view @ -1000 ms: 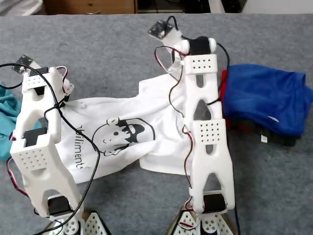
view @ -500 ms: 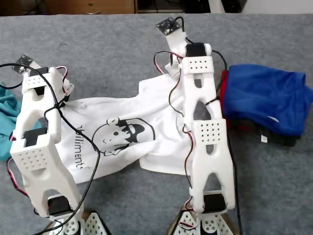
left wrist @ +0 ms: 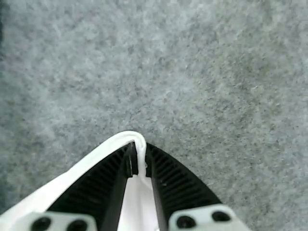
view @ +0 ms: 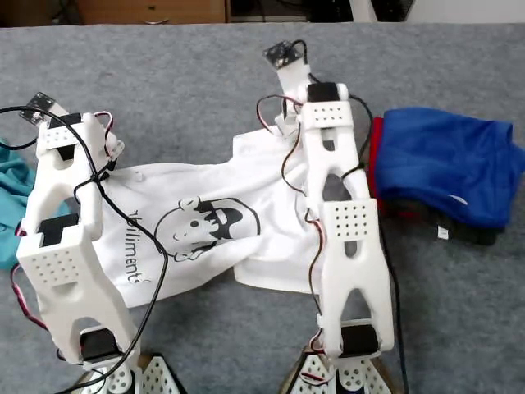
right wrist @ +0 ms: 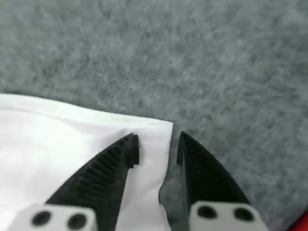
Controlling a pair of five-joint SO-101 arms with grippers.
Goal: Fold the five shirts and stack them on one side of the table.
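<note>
A white shirt (view: 213,226) with a black face print lies spread on the grey table between my two arms. My left gripper (left wrist: 138,159) is shut on a fold of the white shirt (left wrist: 137,139) at its left far corner, just over the grey felt. My right gripper (right wrist: 156,147) is open, its jaws straddling the far right corner of the white shirt (right wrist: 72,139). A stack of folded shirts with a blue one (view: 447,168) on top sits at the right. A teal shirt (view: 10,201) lies at the left edge.
The grey felt table (view: 180,82) runs bare along the far side. Red and dark cloth edges (view: 376,156) stick out under the blue shirt, close to the right arm. Loose black cables (view: 115,213) hang from the left arm over the shirt.
The right arm's wrist has shifted left and a little nearer the front, bringing its gripper over the white shirt's far corner. The left arm has stayed still.
</note>
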